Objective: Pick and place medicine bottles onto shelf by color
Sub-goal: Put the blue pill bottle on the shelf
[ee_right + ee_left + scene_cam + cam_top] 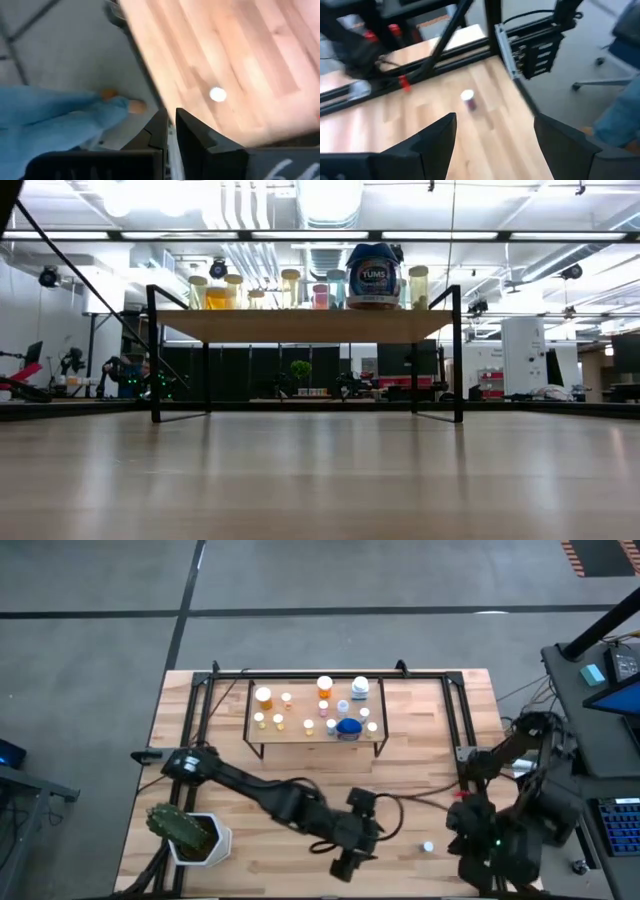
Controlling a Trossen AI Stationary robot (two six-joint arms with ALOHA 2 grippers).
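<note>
The shelf [316, 730] stands at the table's far middle with several small bottles on its board, among them orange ones [264, 696] and a wider blue one [348, 727]; the low view shows them in a row on the shelf [300, 325]. One tiny white-capped bottle [428, 847] stands alone on the table near the front right. My left gripper [495, 145] is open and empty, pointing toward that bottle [468, 98] from its left, well short of it. My right gripper [171, 132] is shut and empty, above the table's near right edge, beside the same bottle [217, 93].
A white pot with a green cactus [188, 833] stands at the front left. Black frame rails [460, 720] run along the table's sides and back. A person's blue-clad leg and shoe [60, 112] show on the floor past the near edge.
</note>
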